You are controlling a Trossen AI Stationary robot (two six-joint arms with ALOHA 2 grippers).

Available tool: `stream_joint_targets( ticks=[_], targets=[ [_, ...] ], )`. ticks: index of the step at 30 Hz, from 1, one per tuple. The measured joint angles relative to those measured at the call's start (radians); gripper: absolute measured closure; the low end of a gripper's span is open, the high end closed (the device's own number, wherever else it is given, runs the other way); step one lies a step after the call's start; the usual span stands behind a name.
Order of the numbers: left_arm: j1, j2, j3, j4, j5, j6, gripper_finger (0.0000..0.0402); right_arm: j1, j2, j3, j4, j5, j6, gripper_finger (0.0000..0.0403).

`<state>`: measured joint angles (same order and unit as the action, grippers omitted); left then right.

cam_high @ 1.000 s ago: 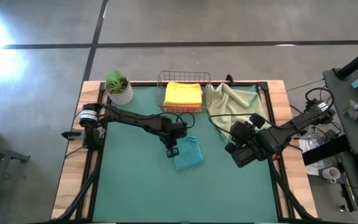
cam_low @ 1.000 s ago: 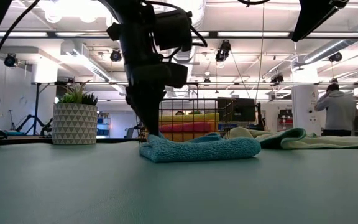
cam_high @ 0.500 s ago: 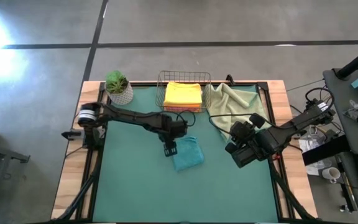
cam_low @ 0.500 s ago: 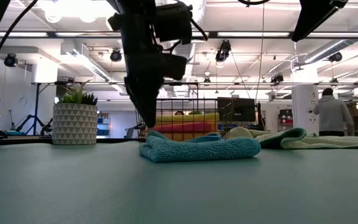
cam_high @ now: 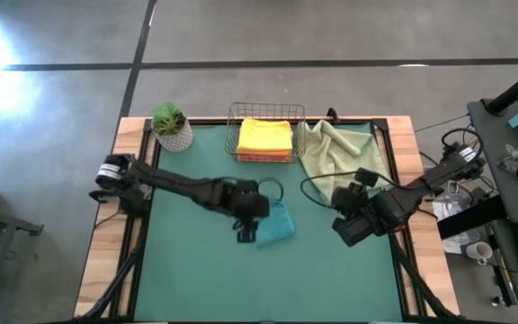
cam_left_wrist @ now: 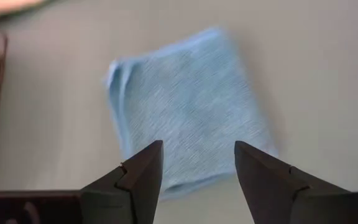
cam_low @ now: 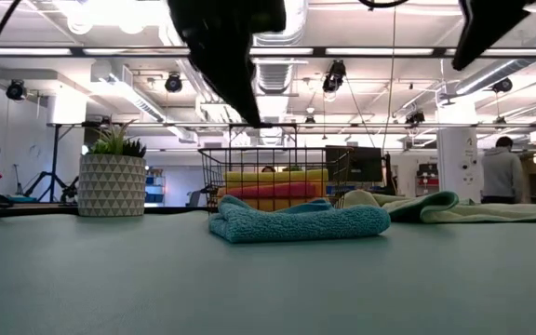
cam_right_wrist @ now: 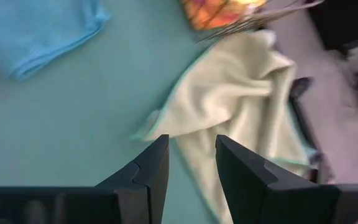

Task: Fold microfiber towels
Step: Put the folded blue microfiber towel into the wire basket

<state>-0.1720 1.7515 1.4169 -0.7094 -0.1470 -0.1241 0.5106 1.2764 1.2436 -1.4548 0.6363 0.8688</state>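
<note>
The folded teal microfiber towel lies near the middle of the green table mat, a flat, thick bundle with nothing touching it. The left gripper hangs above the towel's left edge with its two dark fingers spread apart and nothing between them; in the left wrist view the towel shows through the gap. In the low view the towel rests on the mat with the left arm raised clear above it. Behind it stands a black wire basket holding a stack of folded towels, the yellow microfiber towel on top and orange and pink layers under it. Beside the basket, on its right, the pale sage green microfiber towel lies crumpled and unfolded. The right gripper waits over the mat's right side, near that towel, fingers parted and holding nothing. A small potted plant in a white patterned pot stands at the far left corner.
</note>
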Motion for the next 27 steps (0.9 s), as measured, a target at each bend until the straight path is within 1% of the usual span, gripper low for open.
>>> stream_joint_targets(
  ticks=[3, 6, 8, 11, 15, 17, 19, 23, 25, 27],
  targets=[
    [-0.058, 0.006, -0.003, 0.029, -0.078, 0.001, 0.0219, 0.016, -0.034, -0.072, 0.082, -0.063, -0.060, 0.0280],
    [-0.091, 0.015, -0.010, 0.045, -0.105, -0.046, 0.0219, 0.032, -0.086, -0.167, 0.215, -0.089, -0.149, 0.0280],
    [-0.102, 0.026, -0.022, 0.084, -0.108, -0.113, 0.0219, 0.037, -0.124, -0.232, 0.338, -0.102, -0.241, 0.0280],
    [-0.113, 0.048, -0.037, 0.116, -0.111, -0.179, 0.0219, 0.037, -0.169, -0.328, 0.559, -0.153, -0.408, 0.0280],
    [-0.131, 0.101, -0.037, 0.128, -0.117, -0.185, 0.0219, 0.037, -0.181, -0.439, 0.861, -0.177, -0.598, 0.0280],
    [-0.145, 0.131, -0.037, 0.126, -0.114, -0.185, 0.0219, 0.032, -0.169, -0.478, 0.955, -0.178, -0.669, 0.0280],
    [-0.165, 0.152, -0.038, 0.125, -0.109, -0.186, 0.0219, 0.021, -0.150, -0.488, 1.009, -0.188, -0.724, 0.0280],
    [-0.197, 0.180, -0.037, 0.130, -0.104, -0.254, 0.0219, -0.019, -0.089, -0.491, 1.020, -0.284, -0.797, 0.0280],
    [-0.208, 0.188, -0.037, 0.140, -0.104, -0.287, 0.0219, -0.033, -0.056, -0.491, 1.049, -0.312, -0.839, 0.0280],
    [-0.217, 0.189, -0.037, 0.139, -0.105, -0.288, 0.0219, -0.041, -0.015, -0.491, 1.119, -0.330, -0.892, 0.0280]
  ],
)
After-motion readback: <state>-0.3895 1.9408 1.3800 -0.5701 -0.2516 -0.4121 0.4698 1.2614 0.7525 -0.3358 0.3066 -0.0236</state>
